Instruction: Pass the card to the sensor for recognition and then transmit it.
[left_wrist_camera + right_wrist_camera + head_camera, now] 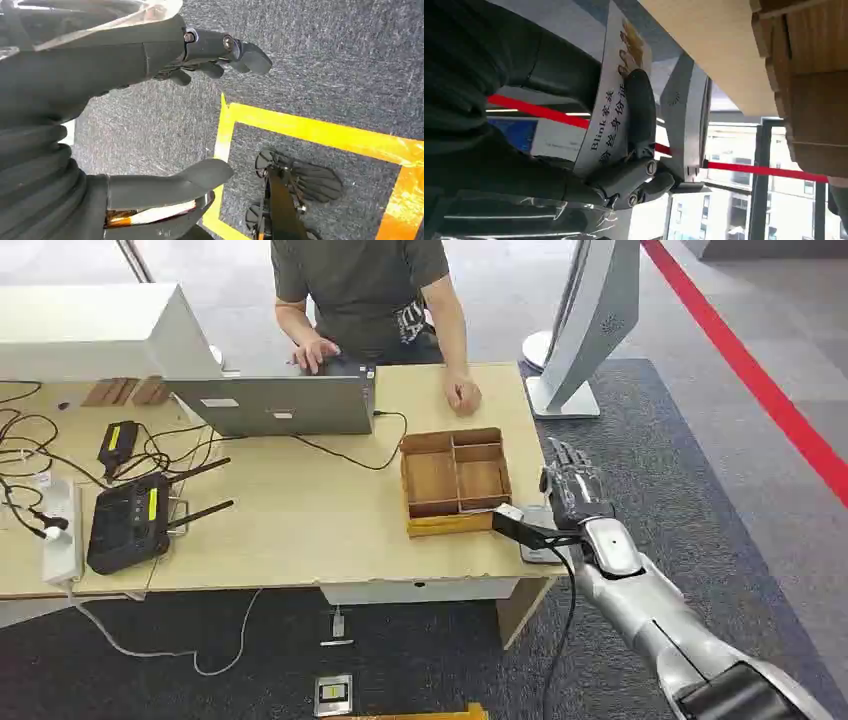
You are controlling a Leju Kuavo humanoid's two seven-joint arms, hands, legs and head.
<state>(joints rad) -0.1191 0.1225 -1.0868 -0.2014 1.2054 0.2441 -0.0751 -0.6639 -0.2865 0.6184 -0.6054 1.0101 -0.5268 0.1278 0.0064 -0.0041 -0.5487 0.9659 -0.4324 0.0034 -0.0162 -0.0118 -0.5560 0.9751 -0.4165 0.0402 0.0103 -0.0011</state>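
Your right hand [574,165] has its dark fingers [641,107] curled over the face of the card [611,107], clamping the white printed sheet against the palm; it sits just off the table [300,530] corner, beside the wooden tray [455,480]. The card bows under that grip, so it could slide or flex as you bring it to a reader. I cannot tell which object is the sensor, so watch the tray wall and table edge. Your left hand [165,115] hangs over the carpet, fingers apart, holding nothing.
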